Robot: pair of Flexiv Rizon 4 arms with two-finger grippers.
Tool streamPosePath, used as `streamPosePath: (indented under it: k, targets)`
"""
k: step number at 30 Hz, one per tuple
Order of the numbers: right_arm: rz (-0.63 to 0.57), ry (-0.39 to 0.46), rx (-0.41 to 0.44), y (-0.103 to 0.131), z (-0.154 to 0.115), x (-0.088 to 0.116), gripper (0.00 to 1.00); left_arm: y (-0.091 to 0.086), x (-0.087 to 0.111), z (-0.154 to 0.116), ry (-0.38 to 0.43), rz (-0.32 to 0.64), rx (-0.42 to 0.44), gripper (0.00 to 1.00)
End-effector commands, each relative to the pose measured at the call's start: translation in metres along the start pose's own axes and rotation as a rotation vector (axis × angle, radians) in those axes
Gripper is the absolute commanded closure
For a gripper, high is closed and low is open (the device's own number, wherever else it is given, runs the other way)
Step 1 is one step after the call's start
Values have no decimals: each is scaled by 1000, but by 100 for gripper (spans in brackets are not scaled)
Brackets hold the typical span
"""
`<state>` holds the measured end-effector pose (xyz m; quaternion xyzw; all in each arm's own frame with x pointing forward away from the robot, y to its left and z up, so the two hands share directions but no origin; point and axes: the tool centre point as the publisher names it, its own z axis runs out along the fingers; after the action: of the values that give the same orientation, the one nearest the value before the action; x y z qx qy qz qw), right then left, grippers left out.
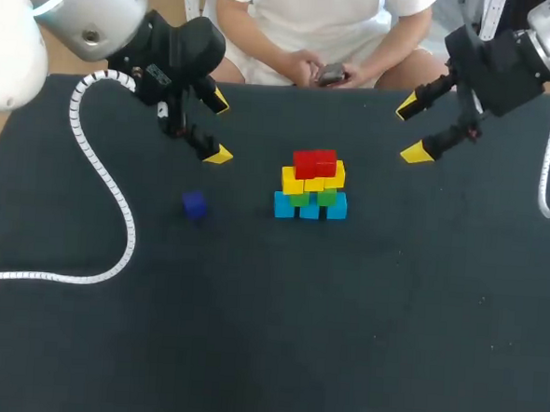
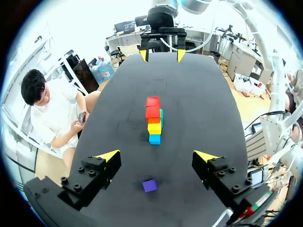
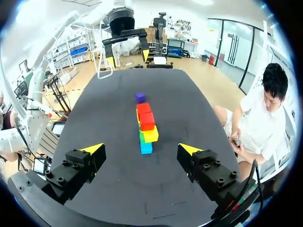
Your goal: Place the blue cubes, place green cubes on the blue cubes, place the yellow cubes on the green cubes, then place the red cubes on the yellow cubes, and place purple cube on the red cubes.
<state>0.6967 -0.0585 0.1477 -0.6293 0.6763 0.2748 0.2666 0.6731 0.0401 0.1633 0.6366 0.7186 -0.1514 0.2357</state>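
A stack of cubes (image 1: pixel 312 186) stands mid-table: blue cubes (image 1: pixel 309 207) at the bottom, green (image 1: pixel 326 197) above, then yellow (image 1: pixel 312 178), with red cubes (image 1: pixel 315 162) on top. The purple cube (image 1: pixel 194 205) lies alone to the stack's left. My left gripper (image 1: pixel 217 127) hangs open above the table, back-left of the stack; in the left wrist view the purple cube (image 2: pixel 149 185) lies below and between the fingers of the left gripper (image 2: pixel 158 155), the stack (image 2: pixel 154 120) ahead. My right gripper (image 1: pixel 411 129) is open at the back right, the stack (image 3: pixel 145 126) ahead of it in the right wrist view (image 3: pixel 141 148).
A white ribbed cable (image 1: pixel 107 196) from my left arm loops over the table's left side. The black table (image 1: pixel 267 336) stretches wide in front of the stack. A person sits just beyond the far edge, hands off the table.
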Motion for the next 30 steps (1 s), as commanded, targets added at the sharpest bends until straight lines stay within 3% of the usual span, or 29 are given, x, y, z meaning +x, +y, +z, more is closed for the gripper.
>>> streamPosePath:
  k: [1,8,11,13,17,23,28,30]
  targets:
    - [0,-2,0,0,0,0,0,1,1,-1,-2,2,2,0]
    - [0,-2,0,0,0,0,0,1,1,-1,-2,2,2,0]
    - [0,-2,0,0,0,0,0,-1,1,9,276,-73,50,0]
    - [0,-2,0,0,0,0,0,-4,7,12,289,-137,63,0]
    - [0,-2,0,0,0,0,0,-13,18,14,389,-230,66,0]
    - [0,-2,0,0,0,0,0,-33,31,15,493,-305,48,0]
    - [0,-2,0,0,0,0,0,-53,56,26,600,-382,81,0]
    - [0,-2,0,0,0,0,0,-57,68,29,572,-414,76,0]
